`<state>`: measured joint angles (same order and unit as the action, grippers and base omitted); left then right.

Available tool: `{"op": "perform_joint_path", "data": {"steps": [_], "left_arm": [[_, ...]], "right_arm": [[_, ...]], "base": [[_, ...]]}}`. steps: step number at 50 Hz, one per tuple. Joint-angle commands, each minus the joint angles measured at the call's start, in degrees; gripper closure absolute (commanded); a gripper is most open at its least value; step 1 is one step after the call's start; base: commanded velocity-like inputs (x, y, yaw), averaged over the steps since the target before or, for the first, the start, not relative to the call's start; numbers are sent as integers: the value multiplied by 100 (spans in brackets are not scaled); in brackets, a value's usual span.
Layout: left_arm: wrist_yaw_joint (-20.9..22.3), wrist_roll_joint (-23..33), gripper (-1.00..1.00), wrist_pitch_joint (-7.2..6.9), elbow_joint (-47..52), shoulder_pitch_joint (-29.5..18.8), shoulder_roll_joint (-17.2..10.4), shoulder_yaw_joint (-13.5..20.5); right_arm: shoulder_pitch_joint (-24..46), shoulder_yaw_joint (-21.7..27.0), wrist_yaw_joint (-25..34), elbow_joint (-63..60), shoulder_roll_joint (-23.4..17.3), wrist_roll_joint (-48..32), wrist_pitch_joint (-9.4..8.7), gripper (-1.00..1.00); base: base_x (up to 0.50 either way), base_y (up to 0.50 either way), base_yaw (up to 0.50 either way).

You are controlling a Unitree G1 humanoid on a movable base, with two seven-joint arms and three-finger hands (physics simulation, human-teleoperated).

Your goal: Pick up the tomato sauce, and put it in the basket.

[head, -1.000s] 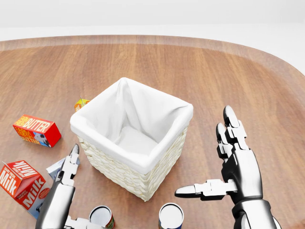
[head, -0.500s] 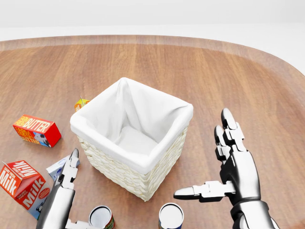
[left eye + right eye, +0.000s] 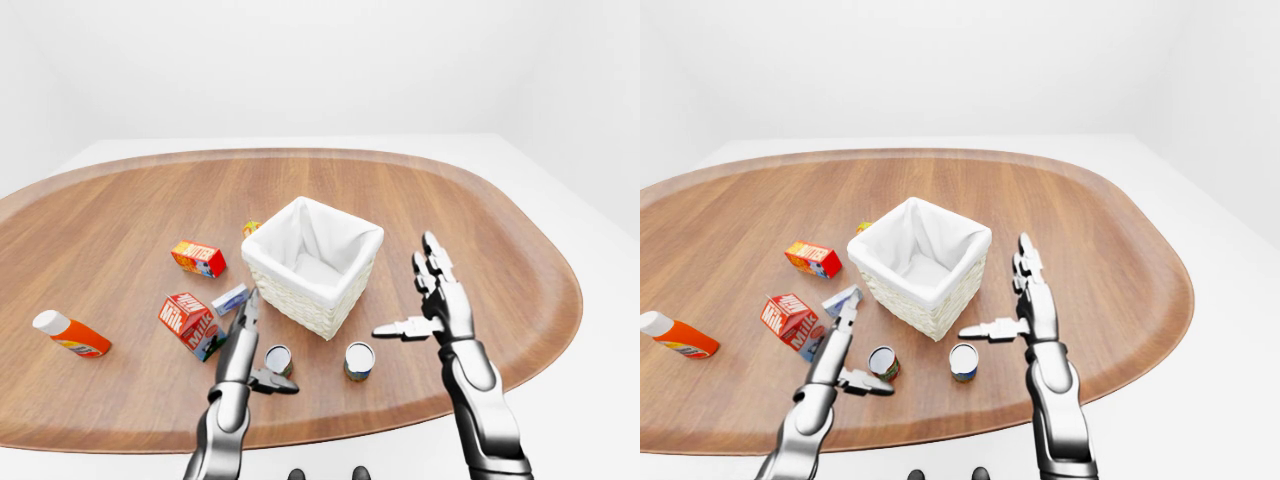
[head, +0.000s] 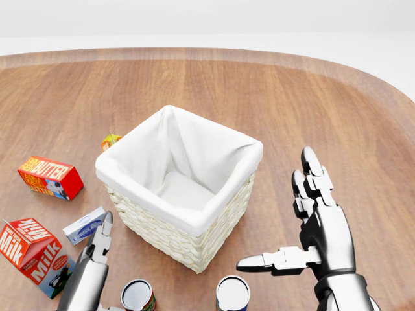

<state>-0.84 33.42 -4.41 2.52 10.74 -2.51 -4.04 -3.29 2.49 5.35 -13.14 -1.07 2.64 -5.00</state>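
A small can with a red label [image 3: 278, 360], apparently the tomato sauce, stands upright on the wooden table, just below-left of the wicker basket [image 3: 310, 300] with a white cloth lining. My left hand [image 3: 268, 345] is open; its fingers [image 4: 104, 228] stand just left of the can and its thumb reaches under it, without closing. My right hand [image 3: 405, 290] is open, fingers up and thumb pointing left, right of the basket and above-right of a second can with a blue label [image 3: 358, 360].
Left of the basket lie a red butter box [image 3: 198, 257], a red milk carton [image 3: 190, 322], a small blue-white box [image 3: 231, 298] and a small orange-yellow box [image 3: 250, 229]. An orange bottle with a white cap [image 3: 70, 335] lies far left. The table edge [image 3: 400, 415] runs along the bottom.
My left hand has sunk toward the bottom of the head view, uncovering the small blue-white box. My right hand has dropped very slightly. The objects have not moved.
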Motion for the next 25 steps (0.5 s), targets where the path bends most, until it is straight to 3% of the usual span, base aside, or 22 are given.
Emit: {"op": "perform_joint_path", "data": {"steps": [1, 25], "left_arm": [[-83, 21, -100, 64, -244, -77, -5, -15], [-198, 8, -100, 179, -643, -251, 1, -11]], "right_arm": [[-8, -4, 6, -14, 5, -7, 0, -100], [24, 9, -9, 32, 0, 0, 0, -100]], "base": [[0, 0, 0], [0, 0, 0]]}}
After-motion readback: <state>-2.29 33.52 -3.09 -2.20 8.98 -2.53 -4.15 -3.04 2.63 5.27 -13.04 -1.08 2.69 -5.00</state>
